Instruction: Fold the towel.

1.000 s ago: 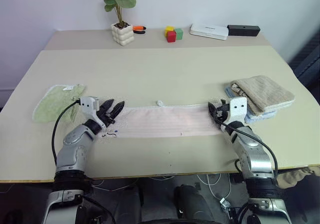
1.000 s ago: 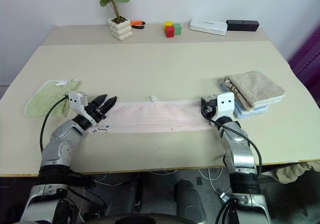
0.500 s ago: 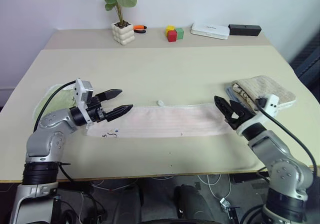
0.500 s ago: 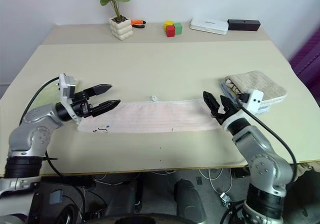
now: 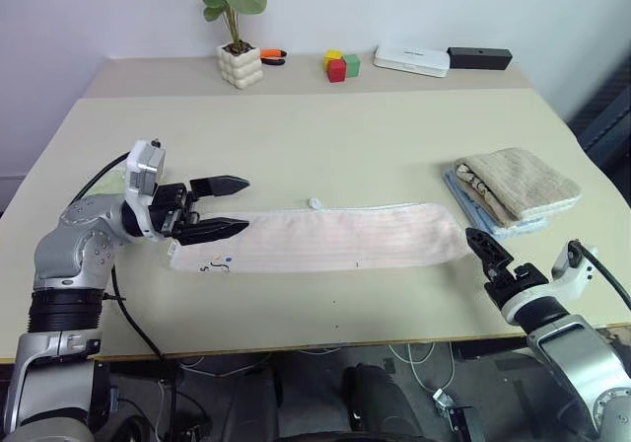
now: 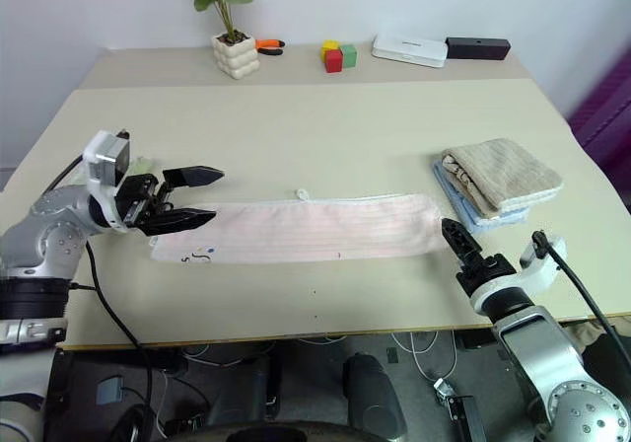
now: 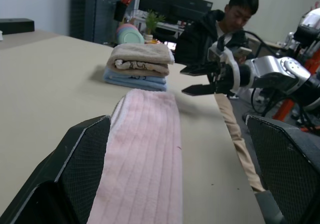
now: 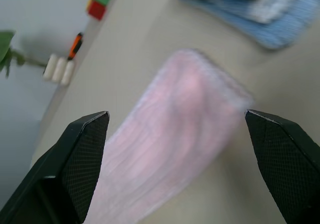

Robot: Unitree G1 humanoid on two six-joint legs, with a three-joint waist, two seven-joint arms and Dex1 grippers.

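So I'm sitting here driving the rig remotely and the towel (image 5: 320,240) is lying flat in one long strip across the near half of the table (image 5: 325,136), already folded lengthwise. I'm calling this the setup for the next fold: the strip is laid out and neither hand has a grip on it.

Nearest to me, at about 4 o'clock, the right gripper (image 5: 488,256) is hanging low over the table, jaws spread apart and empty, just short of the towel's right end. Around 9 o'clock the left gripper (image 5: 229,205) is hovering above the towel's left end, fingers wide apart too, nothing between them, pointing along the strip. The little dark embroidered mark is sitting at the near left corner.

Further out at 2 o'clock there's the tan and blue towel stack (image 5: 513,189), close to the pink one's right end, so I'm watching that I'm not snagging it. A bit of green cloth (image 6: 138,165) is peeking out behind the left arm.

Next move, I reckon: bringing the right jaws down onto an end, pinching the edge cleanly, then carrying one end over to meet the other.
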